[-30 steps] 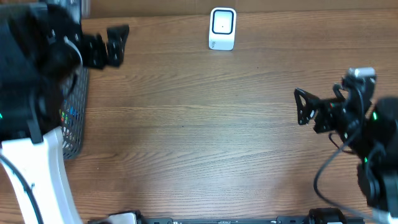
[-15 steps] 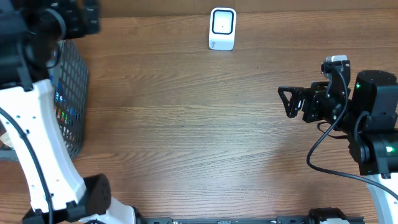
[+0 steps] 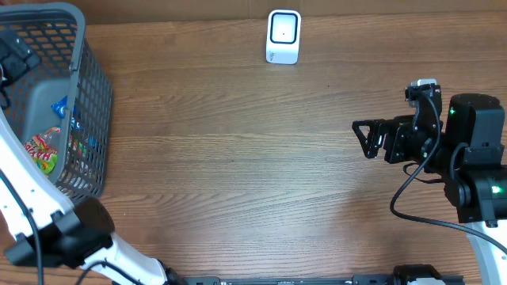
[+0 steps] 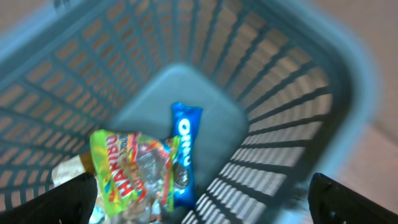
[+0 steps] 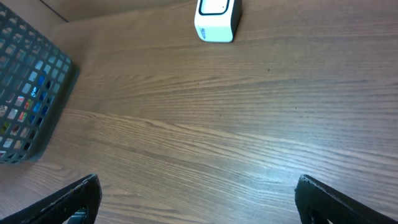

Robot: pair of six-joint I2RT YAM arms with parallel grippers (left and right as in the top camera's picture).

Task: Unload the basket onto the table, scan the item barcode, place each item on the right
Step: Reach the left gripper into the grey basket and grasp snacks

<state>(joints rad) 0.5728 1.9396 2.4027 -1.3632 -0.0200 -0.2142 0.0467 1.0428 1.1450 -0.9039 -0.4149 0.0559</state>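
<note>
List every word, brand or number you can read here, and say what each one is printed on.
"OREO": white letters running down the blue packet in the basket; soft but legible.
Colourful sweet bag beside it: "HARIBO", blurred but readable.
White scanner: no legible text in any view.

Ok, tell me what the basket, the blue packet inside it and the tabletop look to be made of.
Basket: likely moulded plastic, matte grey-blue; its walls are an even lattice of slots.
Blue packet: probably printed plastic film, judging by its flat wrapper shape, though the view is blurred.
Tabletop: wood or wood-look laminate, smooth with a low sheen; long grain lines run across it.
</note>
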